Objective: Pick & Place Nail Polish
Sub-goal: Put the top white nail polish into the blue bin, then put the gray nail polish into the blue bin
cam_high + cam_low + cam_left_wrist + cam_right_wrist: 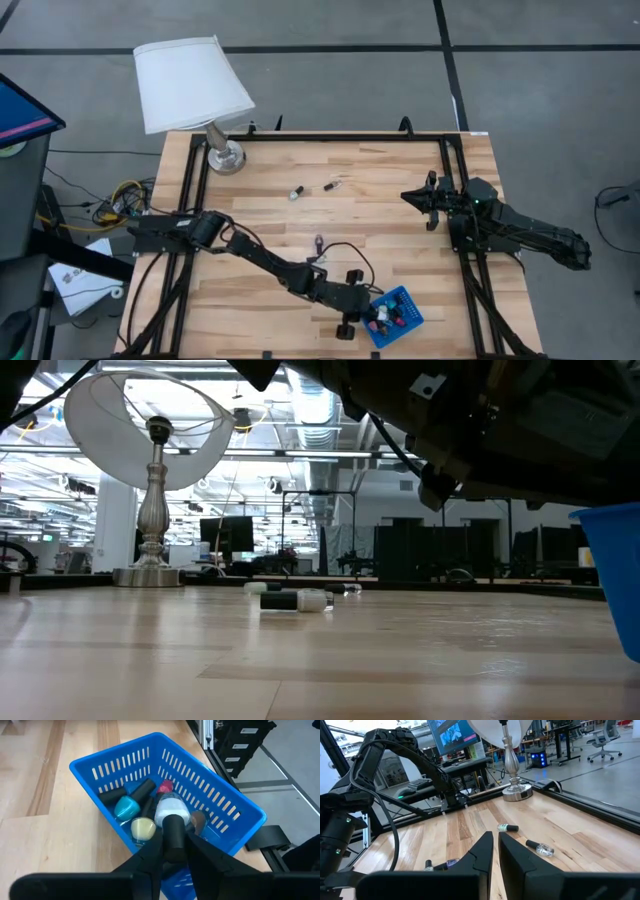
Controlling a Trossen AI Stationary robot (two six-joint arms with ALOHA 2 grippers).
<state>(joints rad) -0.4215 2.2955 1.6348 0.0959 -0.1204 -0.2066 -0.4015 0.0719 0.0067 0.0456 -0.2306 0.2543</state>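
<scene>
My left gripper (174,851) is over the blue slotted tray (220,800) near the table's front edge (372,314) and is shut on a white nail polish bottle with a dark cap (171,811). Several other bottles lie in the tray, among them a teal one (126,807), a cream one (143,828) and a red one (165,786). Three bottles lie on their sides on the table (296,192) (332,185) (319,243). My right gripper (408,196) waits shut and empty at the table's right side. My left gripper pinches the white bottle's dark cap (174,834) between its two fingers. The fingers slant down from the table's left side and lie along the bottle. The white body points away from the fingers into the tray, above the other bottles; whether it rests on them I cannot tell.
A lamp with a white shade stands on its silver base (226,157) at the table's far left corner. Black frame rails run along the table's edges (455,190). Bare wood lies between the loose bottles and the tray.
</scene>
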